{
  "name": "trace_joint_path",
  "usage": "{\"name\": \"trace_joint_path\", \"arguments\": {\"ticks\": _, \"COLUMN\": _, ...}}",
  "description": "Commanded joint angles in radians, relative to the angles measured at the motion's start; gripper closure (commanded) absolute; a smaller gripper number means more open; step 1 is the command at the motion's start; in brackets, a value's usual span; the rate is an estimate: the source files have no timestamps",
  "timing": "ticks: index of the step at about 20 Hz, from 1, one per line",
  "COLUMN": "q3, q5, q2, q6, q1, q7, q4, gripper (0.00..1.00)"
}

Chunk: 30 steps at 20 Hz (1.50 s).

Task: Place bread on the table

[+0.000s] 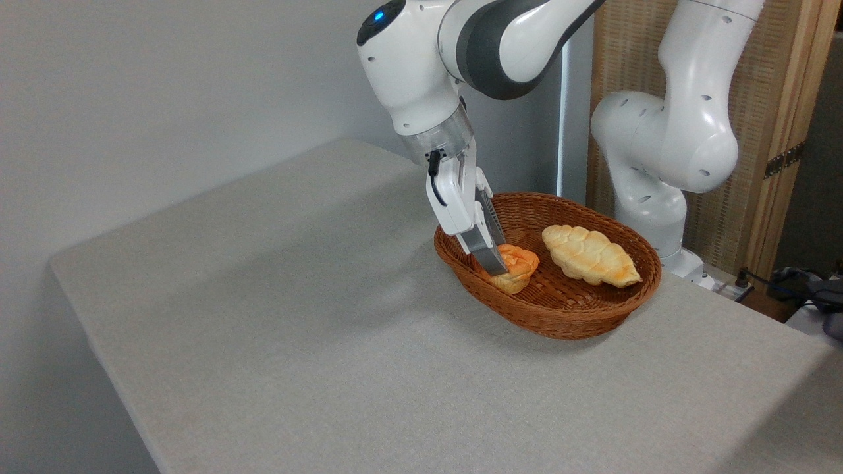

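Reaching down into the wicker basket (560,309), I have my pincer (495,264) at the bread (517,266) near its left rim, closing on it, leaving the braided loaf (591,255) beside it alone, since the desk (296,329) is where this bun belongs.

The bread (516,266) is a small, round, orange-golden bun with a folded, knotted top. It sits right of the frame's centre, tilted against the left inner wall of a brown wicker basket, not yet on the desk (296,329). The desk is broad and flat, covered in plain light-grey woven cloth, filling the lower frame.
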Motion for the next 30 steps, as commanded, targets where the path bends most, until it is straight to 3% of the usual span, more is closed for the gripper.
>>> {"name": "trace_joint_path", "arguments": {"ticks": 1, "q3": 0.006, "q5": 0.014, "q2": -0.026, "q6": 0.002, "q1": -0.004, "q7": 0.012, "q4": -0.018, "gripper": 0.61}}
{"name": "trace_joint_path", "arguments": {"ticks": 26, "q3": 0.006, "q5": -0.005, "q2": -0.029, "q6": -0.135, "q1": -0.006, "q7": 0.012, "q4": 0.128, "gripper": 0.58}}
{"name": "trace_joint_path", "arguments": {"ticks": 30, "q3": 0.029, "q5": -0.075, "q2": -0.020, "q6": -0.121, "q1": 0.003, "q7": 0.012, "q4": 0.209, "gripper": 0.57}}
